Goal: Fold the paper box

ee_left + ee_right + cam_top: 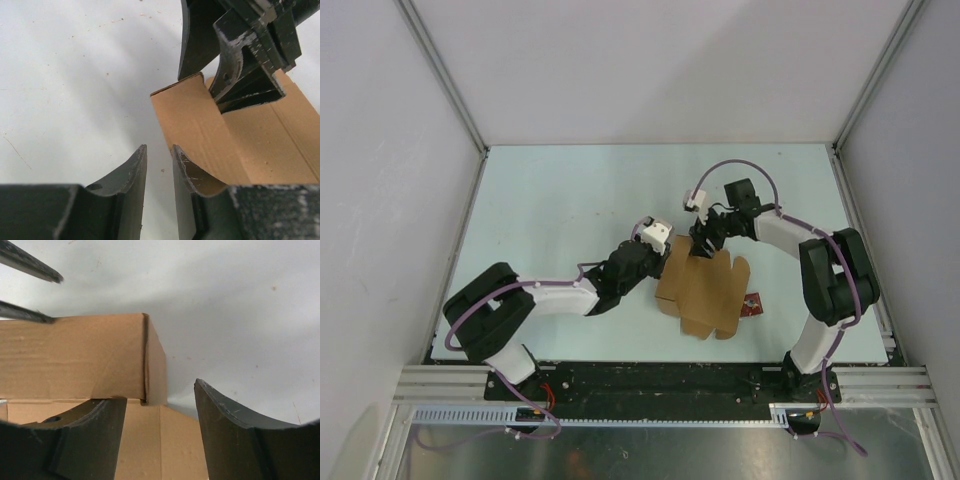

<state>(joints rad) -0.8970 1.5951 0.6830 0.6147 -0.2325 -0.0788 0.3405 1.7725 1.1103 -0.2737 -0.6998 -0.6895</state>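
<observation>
Paper box (705, 290) lies right of centre on the desk (560, 200), mostly a flat sheet; only its left wall (75, 355) stands upright, a short tab creased round the corner. Right tool (160, 390) released, jaws straddling that corner. Left tool (159, 150) nearly clenched on nothing at the sheet's left edge. Judged early: the other walls and flaps lie flat, unfolded.
</observation>
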